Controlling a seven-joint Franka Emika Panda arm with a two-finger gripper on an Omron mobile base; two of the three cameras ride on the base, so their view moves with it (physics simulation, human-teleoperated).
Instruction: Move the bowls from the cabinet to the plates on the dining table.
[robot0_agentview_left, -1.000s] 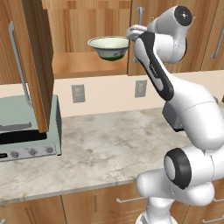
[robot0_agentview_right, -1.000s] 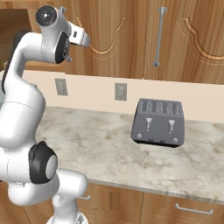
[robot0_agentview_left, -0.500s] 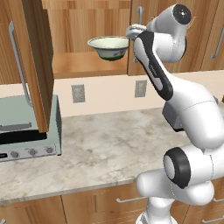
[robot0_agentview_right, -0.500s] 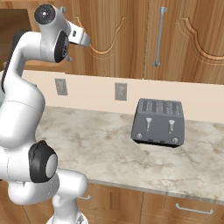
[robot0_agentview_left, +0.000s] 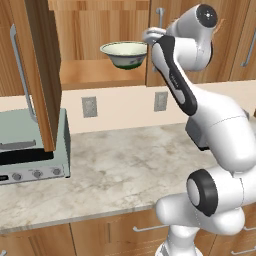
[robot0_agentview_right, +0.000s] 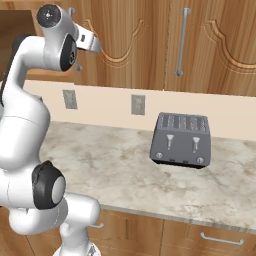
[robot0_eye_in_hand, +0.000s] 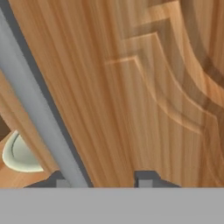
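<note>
Hand view shows fingers (robot0_eye_in_hand: 61, 180) flanking the cabinet handle (robot0_eye_in_hand: 39, 118).

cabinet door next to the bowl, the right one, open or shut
Shut. The right door sits flush beside the open compartment where the bowl stands; the left door is swung out. The gripper straddles the right door's handle.

Cabinet shelf (robot0_agentview_left: 95, 75) bears a green-banded bowl (robot0_agentview_left: 125, 54); marble counter (robot0_agentview_right: 115, 165) carries a toaster (robot0_agentview_right: 181, 140)
</note>
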